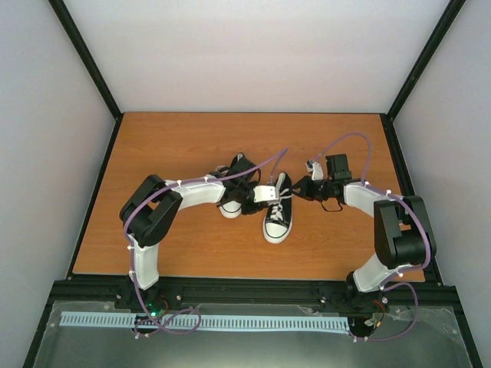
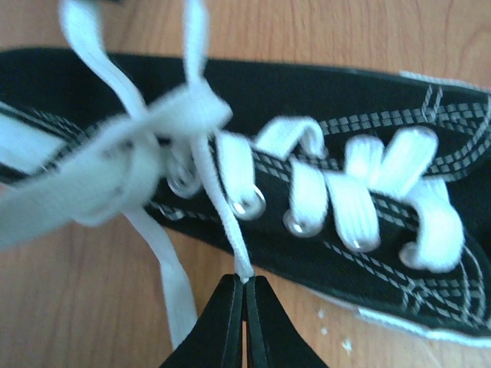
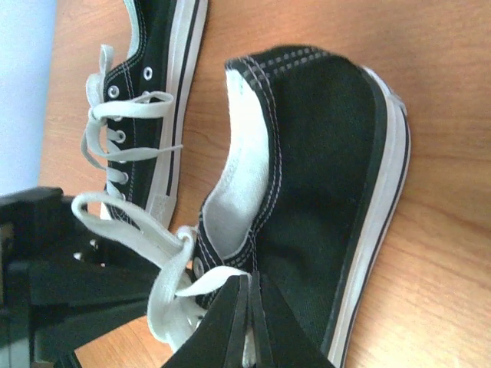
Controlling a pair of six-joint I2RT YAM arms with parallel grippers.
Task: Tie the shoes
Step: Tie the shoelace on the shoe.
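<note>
Lace (image 2: 221, 201) is the hardest thing to read. In the left wrist view its loops close to the lens smear into a white blur, and the run of each strand cannot be followed. It belongs to the right shoe (image 1: 278, 221), which lies near the middle of the table (image 1: 169, 153) with its toe toward the near edge; the toe is cut off in the left wrist view. The left shoe (image 1: 231, 208) lies just beside it, mostly hidden under the left arm (image 1: 196, 193), with only the white toe cap and some black canvas showing. The left end effector (image 2: 244, 282) is closed tight, pinching one thin strand beside the eyelets. The right end effector (image 3: 247, 285) is likewise closed, a lace strand caught at its tips by the shoe's collar. Both arms bend elbows-out and reach inward, wrists meeting over the lacing.
</note>
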